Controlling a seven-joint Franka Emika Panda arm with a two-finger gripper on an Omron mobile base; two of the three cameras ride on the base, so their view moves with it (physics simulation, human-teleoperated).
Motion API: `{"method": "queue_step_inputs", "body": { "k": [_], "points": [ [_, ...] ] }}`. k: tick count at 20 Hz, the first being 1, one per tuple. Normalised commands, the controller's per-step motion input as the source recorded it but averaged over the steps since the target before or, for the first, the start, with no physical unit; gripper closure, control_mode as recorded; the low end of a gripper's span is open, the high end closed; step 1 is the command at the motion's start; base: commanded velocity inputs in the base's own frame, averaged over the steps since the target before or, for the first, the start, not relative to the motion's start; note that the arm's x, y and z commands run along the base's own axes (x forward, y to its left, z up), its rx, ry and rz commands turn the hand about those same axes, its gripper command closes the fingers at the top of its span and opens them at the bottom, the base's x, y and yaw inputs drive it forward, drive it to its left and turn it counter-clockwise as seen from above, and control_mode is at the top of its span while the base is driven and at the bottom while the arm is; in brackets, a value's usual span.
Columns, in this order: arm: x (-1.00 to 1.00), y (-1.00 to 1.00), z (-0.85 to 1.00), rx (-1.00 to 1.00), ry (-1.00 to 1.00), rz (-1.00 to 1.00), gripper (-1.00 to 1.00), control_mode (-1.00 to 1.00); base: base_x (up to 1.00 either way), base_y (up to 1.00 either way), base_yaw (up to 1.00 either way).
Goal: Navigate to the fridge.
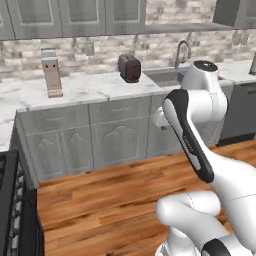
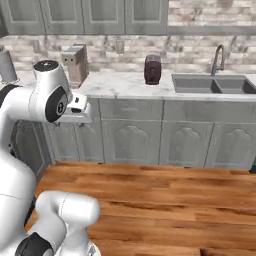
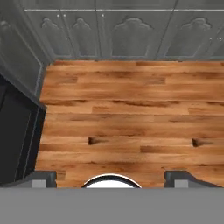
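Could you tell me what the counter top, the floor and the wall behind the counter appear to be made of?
The counter top looks like polished marble: white with faint grey veins. The floor looks like varnished wood: warm brown planks with dark grain streaks and visible seams. The wall looks like rough brick or stone in pale grey and beige, laid in staggered courses. All is rendered, so these are surface looks only.

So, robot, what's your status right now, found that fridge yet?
Tool open, holding nothing, aimed down at wood floor. No fridge ahead; facing counter with toaster and sink. Floor ahead clear.
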Motion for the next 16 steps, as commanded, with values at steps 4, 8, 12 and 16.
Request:
{"method": "queue_step_inputs", "body": {
  "k": [4, 8, 12, 16],
  "points": [
    [0.0, 0.0, 0.0, 0.0, 0.0, 0.0, -1.0, 1.0, 0.04, -0.47, -0.94],
    [0.0, 0.0, 0.0, 0.0, 0.0, 0.0, -1.0, 1.0, 0.04, -0.44, -0.95],
    [0.0, 0.0, 0.0, 0.0, 0.0, 0.0, -1.0, 1.0, 0.14, -0.39, -0.92],
    [0.0, 0.0, 0.0, 0.0, 0.0, 0.0, -1.0, 1.0, 0.82, -0.01, -0.57]
  ]
}}
